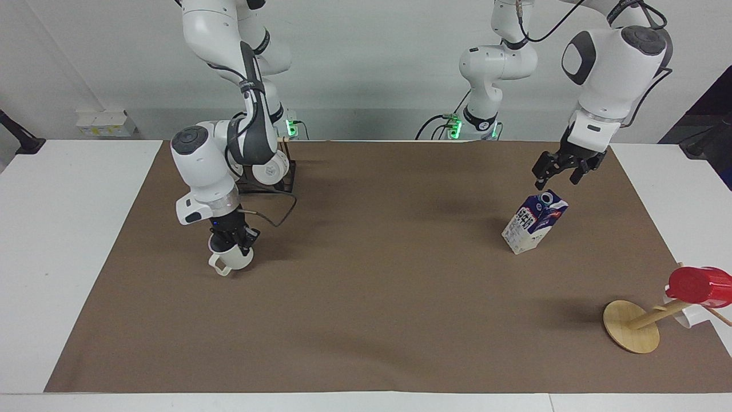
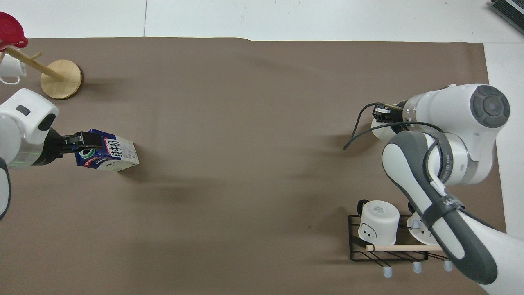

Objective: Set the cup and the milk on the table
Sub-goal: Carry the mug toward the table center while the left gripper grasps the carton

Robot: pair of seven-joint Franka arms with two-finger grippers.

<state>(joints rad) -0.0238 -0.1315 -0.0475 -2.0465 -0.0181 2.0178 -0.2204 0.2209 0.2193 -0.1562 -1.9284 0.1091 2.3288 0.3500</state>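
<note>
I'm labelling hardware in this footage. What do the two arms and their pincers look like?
Both arms are glossy white with rounded joints capped by dark grey discs. The right arm has a dark grey band with pale lettering and a loose black cable by its wrist. The left arm has a dark oval panel and black cables above. The right pincer and the left pincer are black.

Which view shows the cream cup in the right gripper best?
The facing view. There the cup shows whole, with its handle, under the right gripper, which is shut on its rim, over the table. In the overhead view the right arm's wrist covers most of the cup; only a cream edge shows.
</note>
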